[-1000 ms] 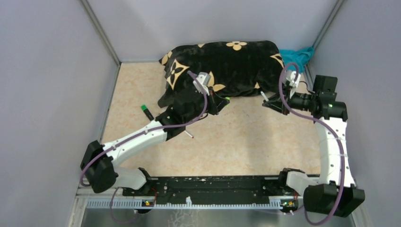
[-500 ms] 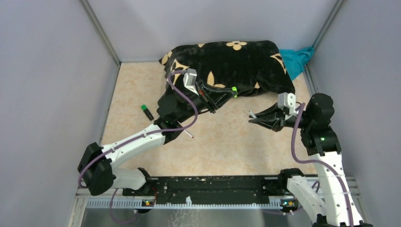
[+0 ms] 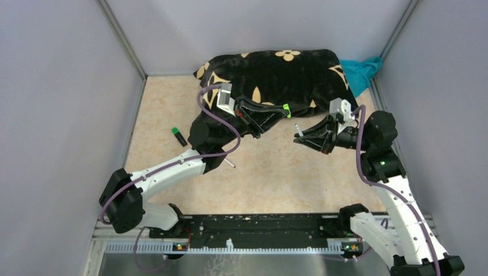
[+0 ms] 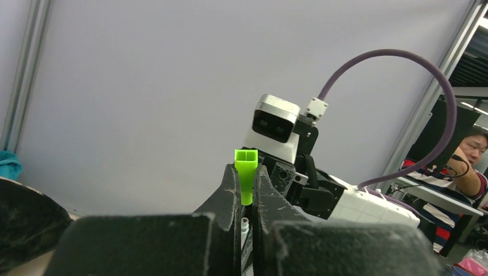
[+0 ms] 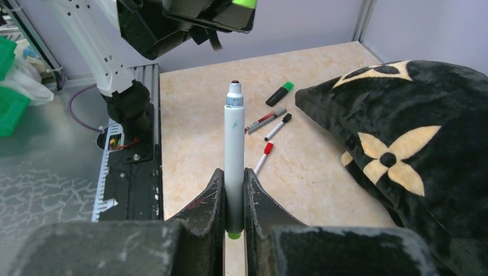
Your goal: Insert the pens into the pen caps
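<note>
Mid-frame, the left gripper pinches a green cap and the right gripper clamps a white pen, tips just apart. A pillow crowds the space above them, bare table opens below, and a marker lies at left.

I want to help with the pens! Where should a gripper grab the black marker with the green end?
Grab the marker mid-barrel, coming from straight above and pinching across its width. It lies flat on the table with nothing touching it.
</note>
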`<move>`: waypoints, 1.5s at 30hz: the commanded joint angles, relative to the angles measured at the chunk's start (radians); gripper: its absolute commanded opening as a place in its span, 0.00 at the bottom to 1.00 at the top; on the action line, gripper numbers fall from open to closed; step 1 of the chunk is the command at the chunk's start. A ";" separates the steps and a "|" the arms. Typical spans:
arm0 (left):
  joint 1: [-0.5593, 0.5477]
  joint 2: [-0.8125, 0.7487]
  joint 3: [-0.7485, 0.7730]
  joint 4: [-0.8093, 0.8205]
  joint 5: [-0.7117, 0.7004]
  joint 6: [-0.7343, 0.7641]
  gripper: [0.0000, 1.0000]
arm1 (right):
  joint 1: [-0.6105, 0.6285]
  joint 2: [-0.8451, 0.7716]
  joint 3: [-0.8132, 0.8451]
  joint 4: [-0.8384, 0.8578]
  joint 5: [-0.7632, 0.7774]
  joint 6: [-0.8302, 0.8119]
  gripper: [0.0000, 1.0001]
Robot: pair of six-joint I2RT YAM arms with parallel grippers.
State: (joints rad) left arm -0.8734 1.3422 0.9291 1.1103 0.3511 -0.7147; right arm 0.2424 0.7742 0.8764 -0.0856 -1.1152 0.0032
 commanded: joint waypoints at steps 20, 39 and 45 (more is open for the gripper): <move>-0.001 -0.003 -0.006 0.085 0.001 0.042 0.00 | 0.029 0.013 -0.018 0.118 0.023 0.095 0.00; 0.001 -0.040 0.022 -0.002 0.009 0.158 0.00 | 0.029 -0.031 -0.047 0.095 0.018 0.080 0.00; 0.001 -0.039 0.033 -0.020 0.012 0.162 0.00 | 0.029 -0.031 -0.048 0.098 0.018 0.083 0.00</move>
State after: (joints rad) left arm -0.8734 1.3228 0.9298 1.0981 0.3557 -0.5770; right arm 0.2600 0.7563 0.8261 -0.0143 -1.0927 0.0895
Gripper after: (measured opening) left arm 0.030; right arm 0.065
